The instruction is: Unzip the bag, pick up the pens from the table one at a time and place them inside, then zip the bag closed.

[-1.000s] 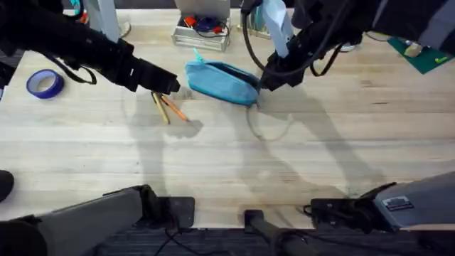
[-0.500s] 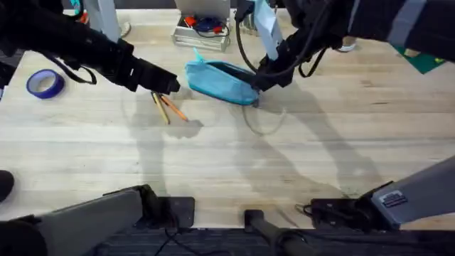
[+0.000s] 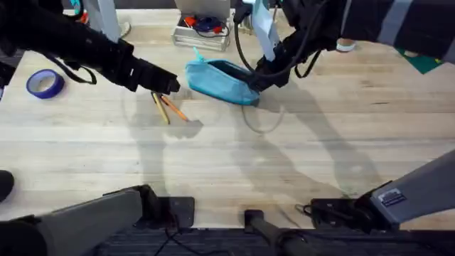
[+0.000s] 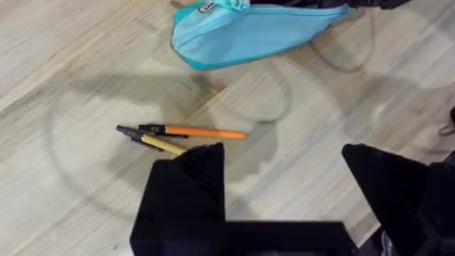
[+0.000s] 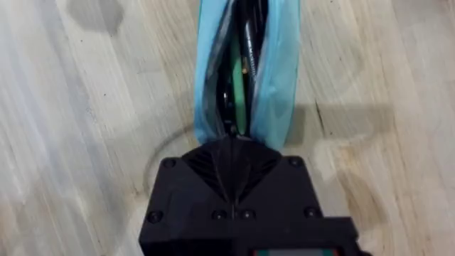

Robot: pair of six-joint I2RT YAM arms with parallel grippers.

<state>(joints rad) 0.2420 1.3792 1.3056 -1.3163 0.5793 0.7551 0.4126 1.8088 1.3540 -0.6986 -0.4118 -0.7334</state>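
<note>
The teal bag (image 3: 217, 80) lies at the back middle of the table (image 3: 234, 163). My right gripper (image 3: 256, 78) is shut on its right end. In the right wrist view the bag (image 5: 274, 78) gapes open along its top, with dark items and green inside, and my right gripper (image 5: 233, 142) has its fingers closed together at the near end. Two pens (image 3: 167, 108), one orange and one yellow, lie side by side left of the bag. My left gripper (image 3: 169, 85) hovers high above them, open; the pens (image 4: 181, 135) show past its fingers (image 4: 188, 181).
A blue tape roll (image 3: 45, 83) sits at the far left. A tray of small items (image 3: 202, 30) stands behind the bag. The shadow of my right arm's cable loop (image 3: 261, 122) lies on the wood just in front of the bag's right end. A green mat (image 3: 426, 60) is at the back right.
My right gripper has shifted slightly left and down at the bag's right end. The left arm and the pens have not moved.
</note>
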